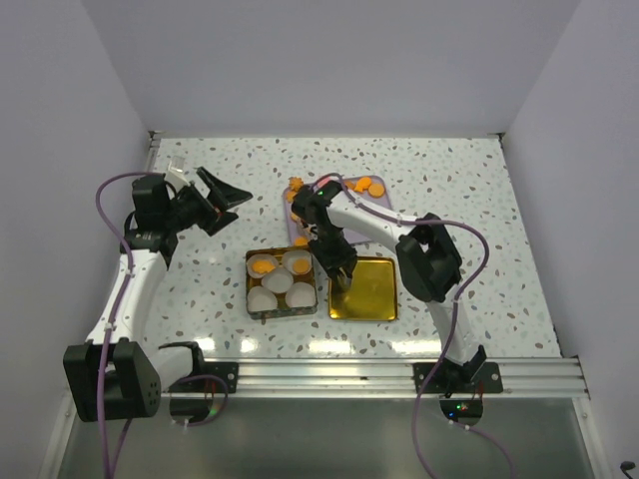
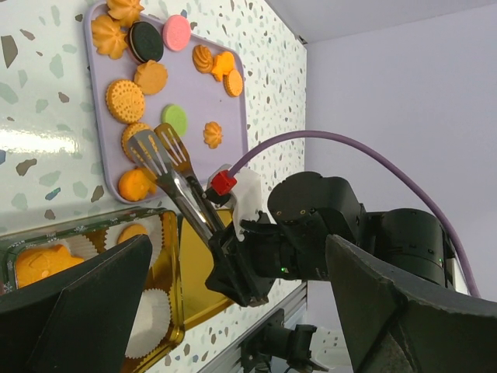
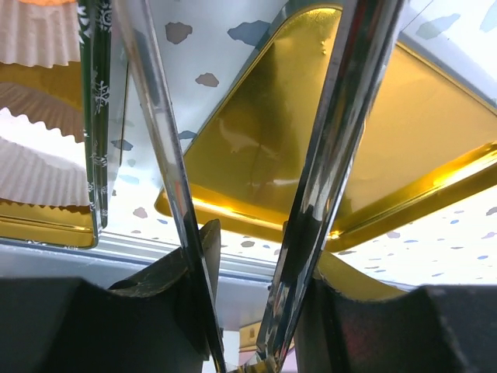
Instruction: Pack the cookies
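The cookies (image 2: pixel 124 99) lie on a purple tray (image 2: pixel 202 97), mostly orange, with a pink (image 2: pixel 177 33), a green (image 2: pixel 175 119) and a black one (image 2: pixel 145 41). From above they show as orange cookies (image 1: pixel 364 185) on the tray (image 1: pixel 391 212). My right gripper (image 1: pixel 339 271) (image 3: pixel 248 311) is shut on metal tongs (image 3: pixel 342 140). The tongs' tips (image 2: pixel 155 148) stand apart over orange cookies at the tray's near end. A tin (image 1: pixel 250 289) holds white paper cups, two with an orange cookie (image 1: pixel 264 265). My left gripper (image 1: pixel 222 197) (image 2: pixel 239 241) hangs open and empty, left of the tray.
A gold lid (image 1: pixel 369 289) (image 3: pixel 256 155) lies right of the tin, under my right gripper. The speckled table is walled at the back and on both sides. A metal rail (image 1: pixel 329 374) runs along the near edge.
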### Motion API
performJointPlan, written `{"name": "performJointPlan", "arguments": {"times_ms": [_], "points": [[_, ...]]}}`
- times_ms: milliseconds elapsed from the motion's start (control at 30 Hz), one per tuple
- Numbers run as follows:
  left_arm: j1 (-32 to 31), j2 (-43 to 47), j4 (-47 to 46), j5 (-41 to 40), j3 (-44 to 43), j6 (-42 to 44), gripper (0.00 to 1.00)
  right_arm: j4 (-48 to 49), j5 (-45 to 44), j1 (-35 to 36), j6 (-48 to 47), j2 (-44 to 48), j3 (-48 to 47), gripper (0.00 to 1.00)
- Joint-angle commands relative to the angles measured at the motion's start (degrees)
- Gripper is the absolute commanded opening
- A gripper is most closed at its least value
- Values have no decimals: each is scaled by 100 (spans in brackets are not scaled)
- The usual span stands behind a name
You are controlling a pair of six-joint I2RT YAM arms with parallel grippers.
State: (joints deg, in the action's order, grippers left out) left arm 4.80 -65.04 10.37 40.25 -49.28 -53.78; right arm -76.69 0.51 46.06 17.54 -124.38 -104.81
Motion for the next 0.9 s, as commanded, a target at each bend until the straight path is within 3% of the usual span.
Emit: {"name": "performJointPlan", "arguments": {"times_ms": [0, 367, 867], "points": [[-14, 79, -106, 80, -196, 95, 100, -1428, -113, -10, 21, 133, -188, 34], [-14, -44, -79, 53, -275, 96, 100, -1428, -438, -141, 48, 326, -742, 33], [-23, -255, 272, -245, -697, 201, 100, -1419, -69, -168, 100, 791, -1164, 31]]}}
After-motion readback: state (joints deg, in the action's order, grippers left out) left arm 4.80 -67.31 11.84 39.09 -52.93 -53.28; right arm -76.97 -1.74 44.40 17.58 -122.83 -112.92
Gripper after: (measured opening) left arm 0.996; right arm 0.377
